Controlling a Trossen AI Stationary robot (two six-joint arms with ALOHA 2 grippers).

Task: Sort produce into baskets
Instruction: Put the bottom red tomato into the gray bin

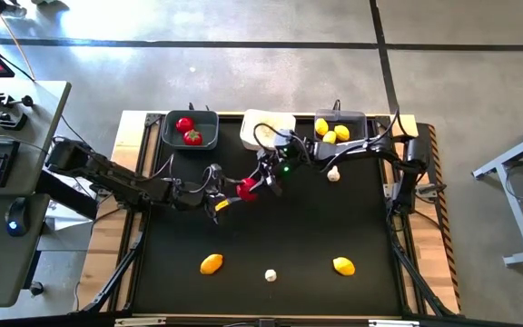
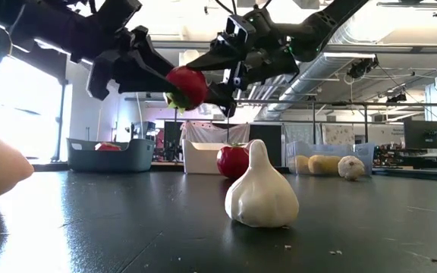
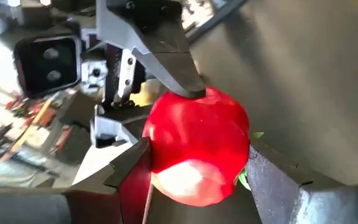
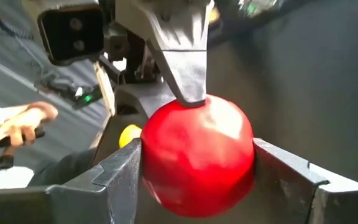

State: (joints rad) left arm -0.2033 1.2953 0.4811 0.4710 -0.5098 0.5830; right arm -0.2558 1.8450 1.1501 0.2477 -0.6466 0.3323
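Note:
A red tomato (image 1: 246,188) hangs in the air above the middle of the black table, between my two grippers. My left gripper (image 3: 197,165) comes at it from the table's left and my right gripper (image 4: 197,158) from the far right. Both are shut on it. In the low view the tomato (image 2: 188,86) is well above the table. Two more tomatoes lie in the dark grey basket (image 1: 166,136) at the far left. Beside it stand a white basket (image 1: 248,134) and a basket (image 1: 360,116) holding lemons. My left gripper pinches the tomato's two opposite sides (image 3: 157,162) between its two fingers, one finger (image 3: 272,180) beside the green top. It reaches in from the table's left, slanting slightly down. The tomato is clear of the table. My right gripper pinches the tomato by two opposite sides (image 4: 151,162), one finger (image 4: 120,177) on each, crosswise to the left gripper's hold. It reaches in from the table's far right, slanting slightly down. The tomato sits between the fingers, lifted clear.
On the table lie a lemon (image 1: 211,263), a garlic bulb (image 1: 271,274) and a second lemon (image 1: 343,265) near the front, and another garlic bulb (image 1: 333,173) at the far right. The low view shows one more tomato (image 2: 234,161) on the table before the white basket.

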